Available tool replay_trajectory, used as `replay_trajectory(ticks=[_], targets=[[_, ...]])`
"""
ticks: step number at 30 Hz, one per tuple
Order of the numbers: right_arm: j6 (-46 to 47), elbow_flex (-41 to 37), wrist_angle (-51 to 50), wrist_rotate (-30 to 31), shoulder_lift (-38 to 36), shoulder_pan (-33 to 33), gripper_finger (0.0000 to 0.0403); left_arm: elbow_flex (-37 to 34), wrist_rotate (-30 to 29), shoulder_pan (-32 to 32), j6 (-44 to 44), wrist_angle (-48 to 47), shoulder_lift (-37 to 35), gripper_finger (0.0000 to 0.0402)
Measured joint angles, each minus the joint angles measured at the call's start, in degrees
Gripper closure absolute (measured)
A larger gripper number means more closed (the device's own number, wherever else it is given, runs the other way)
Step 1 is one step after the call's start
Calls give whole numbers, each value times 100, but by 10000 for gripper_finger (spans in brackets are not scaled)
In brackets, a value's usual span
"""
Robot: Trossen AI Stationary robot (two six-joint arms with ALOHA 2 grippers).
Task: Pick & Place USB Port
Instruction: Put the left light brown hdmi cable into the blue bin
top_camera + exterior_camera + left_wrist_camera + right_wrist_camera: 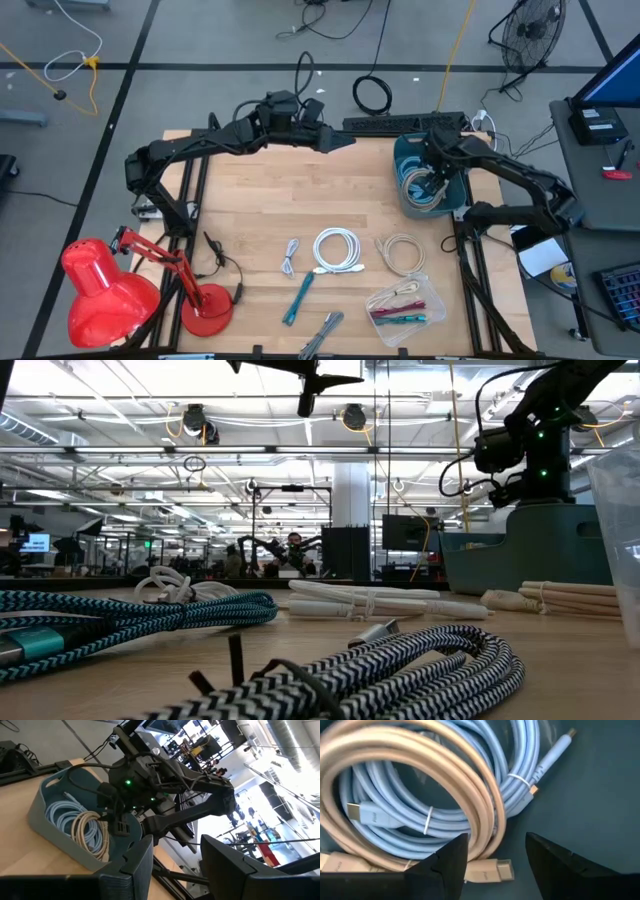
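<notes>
Lying coiled in teal bin (590, 785): beige cable (410, 760) atop pale-blue cables (485, 775).

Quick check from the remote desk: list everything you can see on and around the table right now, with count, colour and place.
Bin: one, teal, table's far right corner.
Cables in bin: three coils, two pale blue and one beige.
White cable: one coil, centre front.
Beige cable: one coil, right of it.
Teal braided cable: one, front.
Box of cables: one, clear, front right.
Desk lamp: one, red, front left.
Left gripper: open, raised over far edge.
Right gripper: open, inside bin.
</notes>
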Motion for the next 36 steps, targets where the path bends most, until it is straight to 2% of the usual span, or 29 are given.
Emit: replay_trajectory(ticks=[9, 18, 26, 30, 36], targets=[[3, 0, 14, -3, 476, 2, 304, 0, 0, -13, -9, 3, 0, 234], [-49, 0, 71, 6, 496, 2, 379, 0, 2, -72, 46, 2, 0, 234], [-158, 2, 79, 11, 495, 70, 388, 0, 0, -66, 107, 2, 0, 234], [-441, 2, 68, 58, 436, 300, 388, 0, 4, -66, 113, 0, 0, 234], [-821, 2, 11, 450, 390, 758, 389, 0, 6, -66, 170, -2, 0, 234]])
